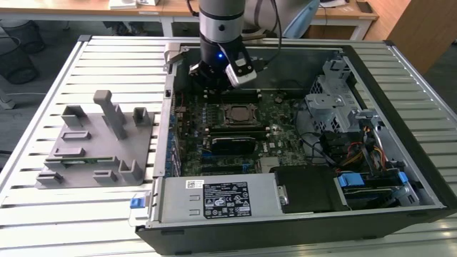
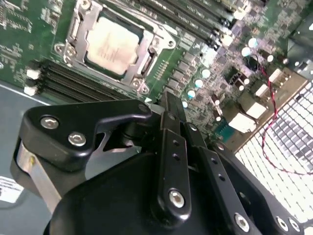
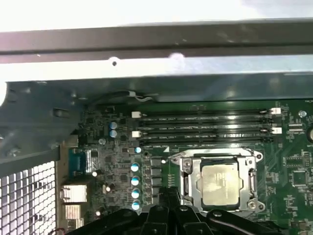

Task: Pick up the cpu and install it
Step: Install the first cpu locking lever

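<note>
The cpu (image 1: pixel 236 113) lies flat in the socket frame (image 1: pixel 236 105) on the green motherboard inside the open computer case; its pale silver top also shows in both wrist views (image 2: pixel 111 45) (image 3: pixel 220 183). My gripper (image 1: pixel 214 80) hangs above the board's far side, just beyond the socket and over the memory slots. In the second wrist view its black fingers (image 2: pixel 171 147) lie pressed together with nothing between them, and the gripper (image 2: pixel 170 100) ends short of the socket, clear of the cpu. The gripper (image 3: pixel 168 193) shows beside the socket in the first wrist view.
A grey holder fixture (image 1: pixel 93 144) stands on the slatted table at the exterior view's left. Inside the case are a power supply (image 1: pixel 214 198), a metal drive cage (image 1: pixel 335 101), loose cables (image 1: pixel 357 147) and several memory slots (image 3: pixel 205 125). The case wall (image 3: pixel 156 44) rises behind the board.
</note>
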{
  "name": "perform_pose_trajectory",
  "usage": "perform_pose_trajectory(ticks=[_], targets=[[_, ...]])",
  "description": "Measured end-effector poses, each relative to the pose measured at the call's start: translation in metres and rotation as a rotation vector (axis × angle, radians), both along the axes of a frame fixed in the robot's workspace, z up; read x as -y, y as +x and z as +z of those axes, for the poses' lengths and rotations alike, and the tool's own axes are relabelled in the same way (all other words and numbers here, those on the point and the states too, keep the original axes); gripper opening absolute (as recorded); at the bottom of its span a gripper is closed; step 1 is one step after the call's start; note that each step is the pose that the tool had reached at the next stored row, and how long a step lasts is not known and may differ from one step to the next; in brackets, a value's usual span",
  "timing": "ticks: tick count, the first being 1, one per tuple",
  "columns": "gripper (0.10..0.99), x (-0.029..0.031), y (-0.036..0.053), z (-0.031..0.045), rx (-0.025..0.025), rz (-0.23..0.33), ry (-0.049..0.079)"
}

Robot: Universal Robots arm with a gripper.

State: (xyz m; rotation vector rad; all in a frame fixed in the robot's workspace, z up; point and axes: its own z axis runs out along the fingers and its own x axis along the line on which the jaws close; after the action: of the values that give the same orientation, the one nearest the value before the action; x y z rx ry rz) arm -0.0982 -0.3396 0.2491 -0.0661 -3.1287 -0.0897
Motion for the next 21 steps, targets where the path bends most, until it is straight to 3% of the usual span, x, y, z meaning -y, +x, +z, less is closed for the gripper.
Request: perform_pose_trajectory(ticks=[4, 9, 15, 21], targets=[[0.106, -0.0054, -0.0053, 0.0001, 0.0007, 0.0, 0.0], [0.106, -0.0163, -0.0074, 0.0001, 0.0008, 0.001, 0.0], [0.106, -0.0224, -0.0084, 0.0013, 0.001, 0.005, 0.0], [0.106, -0.0246, -0.0084, 0.0034, 0.001, 0.015, 0.0]])
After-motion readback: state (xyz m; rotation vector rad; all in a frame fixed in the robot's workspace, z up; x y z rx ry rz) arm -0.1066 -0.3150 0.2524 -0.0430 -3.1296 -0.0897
